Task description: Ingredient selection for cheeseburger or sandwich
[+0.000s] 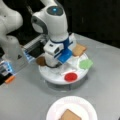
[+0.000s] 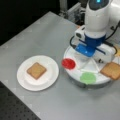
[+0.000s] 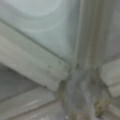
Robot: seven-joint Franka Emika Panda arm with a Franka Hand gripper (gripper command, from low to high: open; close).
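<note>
Bread slice (image 1: pixel 69 115) lies on the white plate (image 1: pixel 85 105) nearest my camera; beyond it my gripper (image 1: pixel 51 62) presses into the round tray (image 1: pixel 55 76), grip I cannot tell, another slice (image 2: pixel 112 70) on the tray's rim

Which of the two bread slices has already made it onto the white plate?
The bread slice lying alone on the white plate; the other slice sits on the divided tray's edge.

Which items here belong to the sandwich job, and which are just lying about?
Job:
bread on plate
second bread slice on the tray
patty
red piece
green piece
tray
plate
end effector, low over the tray

Lying about:
orange item at a front view's left
</note>
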